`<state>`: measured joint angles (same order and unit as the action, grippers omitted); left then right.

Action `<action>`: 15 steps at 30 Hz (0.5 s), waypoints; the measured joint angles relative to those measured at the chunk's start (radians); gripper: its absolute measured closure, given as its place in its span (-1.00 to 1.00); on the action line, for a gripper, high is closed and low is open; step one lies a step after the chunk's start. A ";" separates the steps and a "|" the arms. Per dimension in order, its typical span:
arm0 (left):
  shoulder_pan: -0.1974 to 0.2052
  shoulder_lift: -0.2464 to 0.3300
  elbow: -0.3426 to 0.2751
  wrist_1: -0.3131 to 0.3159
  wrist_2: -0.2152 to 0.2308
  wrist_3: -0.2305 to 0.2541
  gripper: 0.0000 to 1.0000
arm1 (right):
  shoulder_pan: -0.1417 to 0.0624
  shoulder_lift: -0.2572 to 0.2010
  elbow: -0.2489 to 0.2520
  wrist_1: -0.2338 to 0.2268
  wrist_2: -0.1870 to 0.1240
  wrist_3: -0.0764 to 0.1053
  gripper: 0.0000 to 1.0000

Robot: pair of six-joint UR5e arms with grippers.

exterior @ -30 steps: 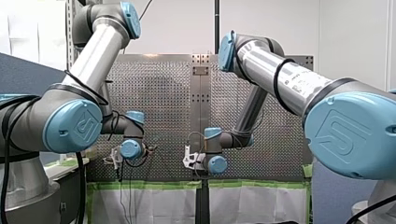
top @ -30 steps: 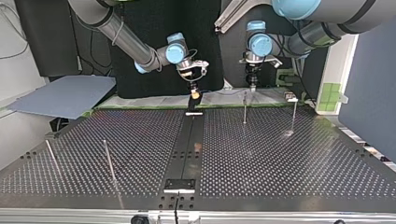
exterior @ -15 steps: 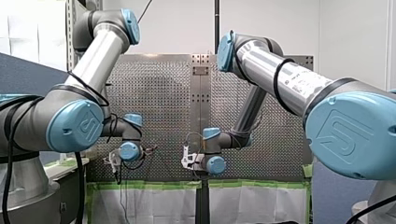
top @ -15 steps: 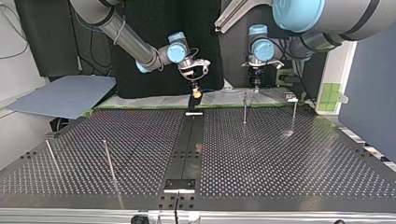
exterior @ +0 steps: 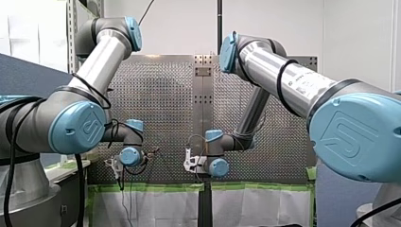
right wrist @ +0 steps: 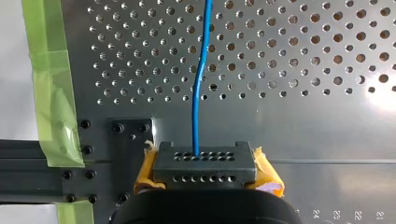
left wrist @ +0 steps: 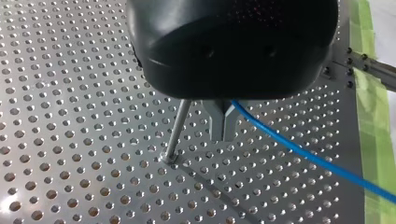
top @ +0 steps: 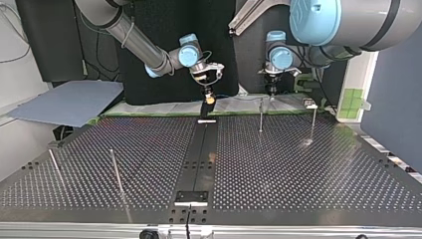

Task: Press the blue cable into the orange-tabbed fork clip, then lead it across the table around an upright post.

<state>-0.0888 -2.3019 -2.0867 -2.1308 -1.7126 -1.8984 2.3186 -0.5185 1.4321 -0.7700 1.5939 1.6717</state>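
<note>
The blue cable (left wrist: 303, 154) is lying low over the perforated tabletop (left wrist: 70, 116) at the edge nearest the arms, stretching between the two grippers. In the left wrist view it is leaving my left gripper (left wrist: 223, 128), whose metal fingers are clenching it with no gap showing, and running off towards the green tape (left wrist: 369, 93) lining the tabletop's edge. An upright post (left wrist: 176, 133) is standing just beside those fingers, apart from the cable.

In the right wrist view the cable is coming in straight across the holes and ending at my right gripper (right wrist: 203, 161), which is clamping down on it. A black fingertip block drilled with rows of small holes is covering the grip, and yellow pads (right wrist: 268, 172) are showing at either side.

In the top view three more posts are standing on the tabletop, one near the first and two well apart at that view's left.

Small printed numerals (right wrist: 317, 214) are sitting on the tabletop beside my right gripper, too small to read surely. A moulded emblem is showing on the blue joint cap (exterior: 78, 127).
</note>
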 joint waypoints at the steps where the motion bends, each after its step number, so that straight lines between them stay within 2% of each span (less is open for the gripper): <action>1: 0.001 0.000 0.001 0.000 0.000 -0.002 0.98 | 0.000 0.000 0.000 0.000 0.000 0.000 1.00; 15: 0.018 -0.001 0.039 -0.002 0.012 -0.023 0.98 | -0.013 0.002 -0.006 -0.003 0.000 -0.001 1.00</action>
<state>-0.0712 -2.3030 -2.0473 -2.1330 -1.7009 -1.9213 2.3054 -0.5166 1.4257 -0.7730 1.5939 1.6708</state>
